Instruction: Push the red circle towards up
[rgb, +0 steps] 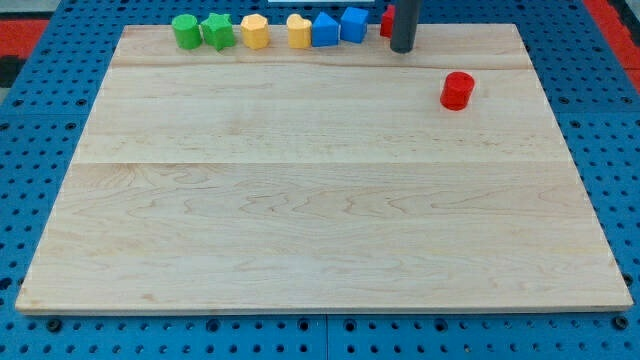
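Observation:
The red circle (457, 90) is a short red cylinder standing alone on the wooden board (320, 200), at the view's upper right. My tip (402, 48) is the lower end of a dark rod at the board's top edge, up and to the left of the red circle and apart from it. A second red block (386, 20) sits just left of the rod, mostly hidden by it, so its shape cannot be made out.
A row of blocks lines the board's top edge: a green cylinder (185, 30), a green star-like block (218, 31), a yellow hexagon-like block (254, 31), a yellow heart-like block (298, 31), a blue block (325, 30) and another blue block (354, 23). A blue pegboard (60, 120) surrounds the board.

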